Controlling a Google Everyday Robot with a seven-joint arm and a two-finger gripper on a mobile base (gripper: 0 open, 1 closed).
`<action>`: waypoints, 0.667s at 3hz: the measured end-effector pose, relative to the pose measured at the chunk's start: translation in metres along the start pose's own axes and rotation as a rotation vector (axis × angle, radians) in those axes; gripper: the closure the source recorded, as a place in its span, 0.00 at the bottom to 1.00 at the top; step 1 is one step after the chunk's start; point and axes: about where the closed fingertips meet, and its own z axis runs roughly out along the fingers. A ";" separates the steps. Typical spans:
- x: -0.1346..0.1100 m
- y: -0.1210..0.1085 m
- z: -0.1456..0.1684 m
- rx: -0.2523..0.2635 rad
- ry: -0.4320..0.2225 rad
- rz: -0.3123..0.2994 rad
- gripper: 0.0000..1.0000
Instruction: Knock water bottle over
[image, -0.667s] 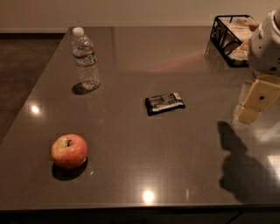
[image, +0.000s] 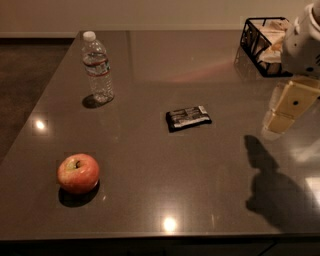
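The water bottle is a small clear ribbed bottle with a white cap and a red-and-white label band. It stands upright at the far left of the dark table. My gripper hangs above the table's right side, under the white arm, far to the right of the bottle and not touching anything. Its shadow falls on the table below it.
A red apple lies near the front left. A dark snack bar in a wrapper lies in the middle of the table. A black wire basket with packets stands at the far right, behind the arm.
The gripper has shifted slightly to the left. The bottle, apple and snack bar have not moved.
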 end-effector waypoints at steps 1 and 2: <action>-0.032 -0.024 -0.003 0.023 -0.104 -0.009 0.00; -0.065 -0.040 0.000 0.027 -0.193 -0.025 0.00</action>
